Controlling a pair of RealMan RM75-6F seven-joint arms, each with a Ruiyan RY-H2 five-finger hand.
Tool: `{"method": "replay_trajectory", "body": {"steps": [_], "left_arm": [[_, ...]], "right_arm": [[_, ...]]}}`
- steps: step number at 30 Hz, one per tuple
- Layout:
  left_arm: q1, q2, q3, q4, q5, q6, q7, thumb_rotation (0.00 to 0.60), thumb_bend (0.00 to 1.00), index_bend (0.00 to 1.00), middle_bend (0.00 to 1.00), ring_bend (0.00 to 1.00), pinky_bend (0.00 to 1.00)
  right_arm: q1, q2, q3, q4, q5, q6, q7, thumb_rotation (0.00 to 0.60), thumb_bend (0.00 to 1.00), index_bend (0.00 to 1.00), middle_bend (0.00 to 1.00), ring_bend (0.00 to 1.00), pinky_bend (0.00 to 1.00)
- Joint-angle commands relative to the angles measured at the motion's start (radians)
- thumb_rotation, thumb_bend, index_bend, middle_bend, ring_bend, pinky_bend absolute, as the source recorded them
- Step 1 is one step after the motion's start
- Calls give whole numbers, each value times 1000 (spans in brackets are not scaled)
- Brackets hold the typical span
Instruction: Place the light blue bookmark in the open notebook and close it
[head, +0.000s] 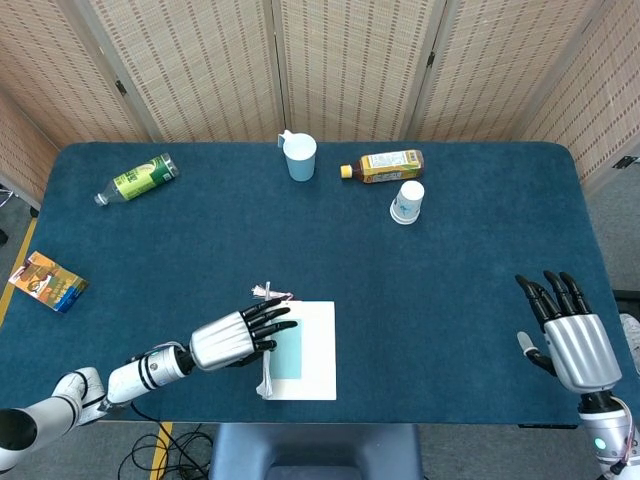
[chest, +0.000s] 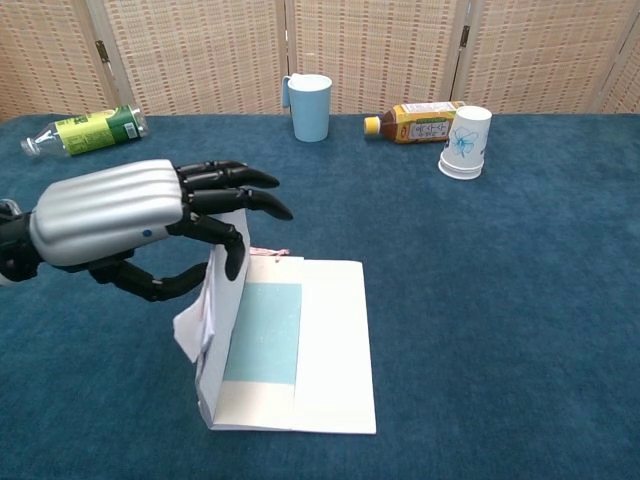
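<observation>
One blue cloth table (head: 480, 260), wicker screens (head: 350, 65) behind, seemingly.

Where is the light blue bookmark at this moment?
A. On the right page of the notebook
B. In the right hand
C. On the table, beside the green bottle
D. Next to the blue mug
A: the light blue bookmark lies flat on the notebook page, below the cover lifted by the left hand.

A dark blue, felt-like tabletop (head: 470, 250) fills the scene. Behind it stands a woven tan folding screen (head: 350, 60) with pale frame posts, evenly lit.
</observation>
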Motion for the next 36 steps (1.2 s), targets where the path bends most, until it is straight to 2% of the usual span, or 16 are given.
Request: {"method": "replay_trajectory", "body": {"steps": [1,4,8,12,17,23,30,36], "left_arm": [[-24,11,-20,-46,-2,-31,35,600,623,445,165,63,113],[-27,9,-37,-97,-26,-67,64,600,608,341,135,62,113],[-21,10,-66,-173,-79,-125,116,600,388,121,17,12,112],[1,27,-99,-245,-139,-136,106,600,343,40,0,0,112],[65,75,-151,-328,-272,-147,80,600,341,29,0,0,112],[196,163,-201,-433,-474,-142,102,600,341,32,0,0,112],[336,285,-209,-572,-640,-129,184,600,341,35,0,0,112],[445,359,-197,-691,-727,-88,254,600,341,40,0,0,112]], "right_arm": [[-5,2,-1,2,0,6,4,600,273,5,204,55,82],[-11,4,0,5,-2,17,11,600,273,5,204,55,82],[-15,5,2,10,-7,26,21,600,273,5,204,55,81],[-18,6,3,18,-7,32,32,600,273,5,204,55,82],[-22,12,5,28,3,29,47,600,273,5,204,55,82],[-23,26,3,53,17,14,75,600,276,1,197,55,82],[-13,41,-11,77,19,-28,108,600,318,0,149,44,82],[-17,27,-21,101,11,-29,140,600,352,0,121,40,82]]}}
